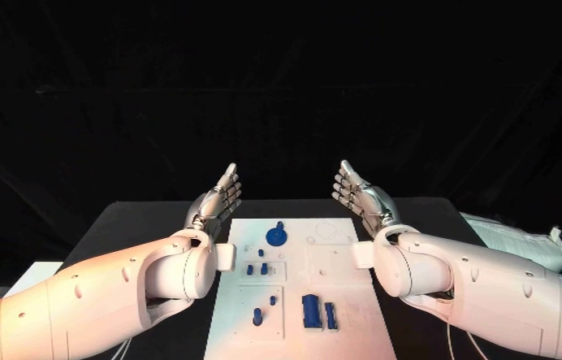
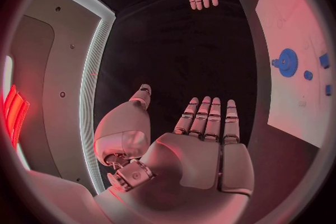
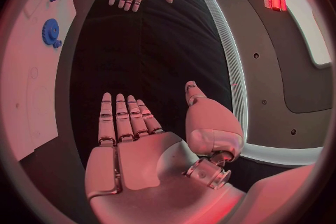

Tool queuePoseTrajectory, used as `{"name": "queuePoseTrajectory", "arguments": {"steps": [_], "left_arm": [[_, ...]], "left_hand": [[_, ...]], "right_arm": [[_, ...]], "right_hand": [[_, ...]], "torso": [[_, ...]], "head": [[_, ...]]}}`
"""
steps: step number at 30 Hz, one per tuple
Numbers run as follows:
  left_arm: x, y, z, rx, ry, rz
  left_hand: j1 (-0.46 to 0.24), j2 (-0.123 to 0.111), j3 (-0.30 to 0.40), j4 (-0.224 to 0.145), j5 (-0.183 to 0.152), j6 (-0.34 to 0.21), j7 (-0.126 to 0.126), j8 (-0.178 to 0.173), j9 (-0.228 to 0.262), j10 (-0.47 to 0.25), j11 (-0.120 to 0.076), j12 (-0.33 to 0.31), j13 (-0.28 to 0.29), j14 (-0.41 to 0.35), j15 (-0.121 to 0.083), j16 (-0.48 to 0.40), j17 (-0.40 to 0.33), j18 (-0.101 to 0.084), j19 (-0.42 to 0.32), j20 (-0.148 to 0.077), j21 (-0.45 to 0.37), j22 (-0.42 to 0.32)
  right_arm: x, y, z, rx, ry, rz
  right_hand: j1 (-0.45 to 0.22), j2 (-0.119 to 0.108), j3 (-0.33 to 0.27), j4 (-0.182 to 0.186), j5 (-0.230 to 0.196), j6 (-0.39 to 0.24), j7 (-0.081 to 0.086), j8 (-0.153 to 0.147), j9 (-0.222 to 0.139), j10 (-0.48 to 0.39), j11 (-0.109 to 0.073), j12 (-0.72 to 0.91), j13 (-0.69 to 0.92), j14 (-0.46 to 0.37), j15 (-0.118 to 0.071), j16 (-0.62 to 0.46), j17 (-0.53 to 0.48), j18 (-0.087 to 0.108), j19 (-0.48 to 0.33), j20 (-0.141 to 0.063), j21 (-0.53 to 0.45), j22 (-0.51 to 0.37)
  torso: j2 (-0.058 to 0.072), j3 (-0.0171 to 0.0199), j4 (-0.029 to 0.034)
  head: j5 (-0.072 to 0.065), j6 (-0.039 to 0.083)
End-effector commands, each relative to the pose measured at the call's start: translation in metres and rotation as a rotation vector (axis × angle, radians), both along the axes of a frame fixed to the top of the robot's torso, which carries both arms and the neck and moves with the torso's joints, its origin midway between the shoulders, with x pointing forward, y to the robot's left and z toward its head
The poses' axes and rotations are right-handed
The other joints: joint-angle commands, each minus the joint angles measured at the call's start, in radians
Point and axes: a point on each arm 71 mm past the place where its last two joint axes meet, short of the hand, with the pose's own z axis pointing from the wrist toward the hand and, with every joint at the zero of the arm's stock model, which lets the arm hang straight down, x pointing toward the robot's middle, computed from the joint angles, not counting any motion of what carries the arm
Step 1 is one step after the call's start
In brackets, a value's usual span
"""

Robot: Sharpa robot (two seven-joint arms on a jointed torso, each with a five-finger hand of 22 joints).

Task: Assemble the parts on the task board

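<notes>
Left hand (image 1: pixel 215 200), right hand (image 1: pixel 365 197) flat, fingers extended, empty; white task board (image 1: pixel 352 311) carries small blue parts (image 1: pixel 312 311).

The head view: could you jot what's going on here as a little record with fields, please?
Left hand: left hand raised beside the task board's left edge, fingers straight, holding nothing
Right hand: right hand raised beside the board's right edge, fingers straight, holding nothing
Task board: task board, white, in the middle of the black table
Parts: blue gear at the far end; large blue block at the near end; smaller blue pieces between
Contact: neither hand touches a part
</notes>
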Motion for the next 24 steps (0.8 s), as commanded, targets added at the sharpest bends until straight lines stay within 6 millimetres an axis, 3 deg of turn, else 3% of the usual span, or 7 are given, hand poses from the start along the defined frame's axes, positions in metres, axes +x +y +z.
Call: {"name": "queuePoseTrajectory", "arguments": {"steps": [1,2,9,10,14,15,24], "left_arm": [[-0.0034,0.0015,0.008,0.089,-0.097,0.073],[-0.004,0.0012,0.0082,0.091,-0.099,0.074],[-0.0043,0.0009,0.0083,0.091,-0.1,0.075],[-0.0043,0.0009,0.0083,0.091,-0.1,0.075],[-0.0043,0.0009,0.0083,0.091,-0.1,0.075],[-0.0043,0.0009,0.0083,0.091,-0.1,0.075],[-0.0043,0.0009,0.0083,0.091,-0.1,0.075]], "left_hand": [[-0.164,0.005,-0.045,0.0,-0.007,-0.116,-0.009,-0.007,-0.003,-0.125,-0.032,-0.006,-0.002,-0.113,-0.016,-0.018,-0.004,-0.101,-0.082,-0.034,-0.007,-0.059],[-0.177,0.005,-0.049,0.0,-0.007,-0.126,-0.009,-0.007,-0.003,-0.135,-0.032,-0.006,-0.002,-0.122,-0.016,-0.018,-0.004,-0.101,-0.089,-0.106,-0.007,-0.064],[-0.264,0.005,-0.072,0.0,-0.007,-0.188,-0.009,-0.007,-0.003,-0.201,-0.032,-0.006,-0.002,-0.182,-0.016,-0.018,-0.004,-0.101,-0.135,-0.106,-0.007,-0.095],[-0.275,0.005,-0.143,0.0,-0.007,-0.195,-0.009,-0.007,-0.003,-0.209,-0.032,-0.006,-0.002,-0.189,-0.016,-0.018,-0.004,-0.101,-0.139,-0.106,-0.007,-0.098],[-0.31,0.005,-0.143,0.0,-0.007,-0.22,-0.009,-0.007,-0.003,-0.236,-0.032,-0.006,-0.002,-0.213,-0.016,-0.018,-0.004,-0.101,-0.155,-0.106,-0.007,-0.111],[-0.318,0.005,-0.143,0.0,-0.007,-0.226,-0.009,-0.007,-0.003,-0.242,-0.032,-0.006,-0.002,-0.219,-0.016,-0.018,-0.004,-0.101,-0.16,-0.106,-0.007,-0.184],[-0.376,0.005,-0.143,0.0,-0.007,-0.266,-0.009,-0.007,-0.003,-0.287,-0.032,-0.006,-0.002,-0.258,-0.016,-0.018,-0.004,-0.101,-0.188,-0.106,-0.007,-0.184]], "right_arm": [[-0.0019,-0.0043,0.0048,-0.008,-0.032,-0.097],[-0.002,-0.0042,0.0049,-0.008,-0.032,-0.097],[-0.002,-0.0042,0.0049,-0.008,-0.032,-0.097],[-0.002,-0.0042,0.0049,-0.008,-0.032,-0.097],[-0.002,-0.0042,0.0049,-0.008,-0.032,-0.097],[-0.002,-0.0042,0.0049,-0.008,-0.032,-0.097],[-0.002,-0.0042,0.0049,-0.008,-0.032,-0.097]], "right_hand": [[-0.171,0.001,-0.096,0.0,-0.025,-0.116,-0.035,-0.007,-0.003,-0.131,-0.012,-0.007,-0.002,-0.134,-0.004,-0.008,-0.005,-0.059,-0.119,-0.054,-0.07,-0.047],[-0.187,0.001,-0.096,0.0,-0.025,-0.126,-0.035,-0.007,-0.003,-0.143,-0.012,-0.007,-0.002,-0.146,-0.004,-0.008,-0.005,-0.059,-0.13,-0.054,-0.07,-0.047],[-0.277,0.001,-0.096,0.0,-0.025,-0.188,-0.035,-0.007,-0.003,-0.212,-0.012,-0.007,-0.002,-0.217,-0.004,-0.008,-0.005,-0.059,-0.193,-0.054,-0.07,-0.047],[-0.288,0.001,-0.096,0.0,-0.025,-0.196,-0.035,-0.007,-0.003,-0.22,-0.012,-0.007,-0.002,-0.226,-0.004,-0.008,-0.005,-0.059,-0.2,-0.054,-0.07,-0.047],[-0.325,0.001,-0.096,0.0,-0.025,-0.221,-0.035,-0.007,-0.003,-0.248,-0.012,-0.007,-0.002,-0.256,-0.004,-0.008,-0.005,-0.059,-0.226,-0.054,-0.07,-0.047],[-0.333,0.001,-0.096,0.0,-0.025,-0.227,-0.035,-0.007,-0.003,-0.255,-0.012,-0.007,-0.002,-0.261,-0.004,-0.008,-0.005,-0.059,-0.232,-0.054,-0.07,-0.047],[-0.395,0.001,-0.096,0.0,-0.025,-0.269,-0.035,-0.007,-0.003,-0.302,-0.012,-0.007,-0.002,-0.311,-0.004,-0.008,-0.005,-0.059,-0.275,-0.054,-0.07,-0.047]], "torso": [[-0.001,0.0009,0.0015],[-0.001,0.0009,0.0015],[-0.001,0.0009,0.0015],[-0.001,0.0009,0.0015],[-0.001,0.0009,0.0015],[-0.001,0.0009,0.0015],[-0.001,0.0009,0.0015]], "head": [[0.0,0.0],[0.0,0.0],[0.0,0.0],[0.0,0.0],[0.0,0.0],[0.0,0.0],[0.0,0.0]]}}
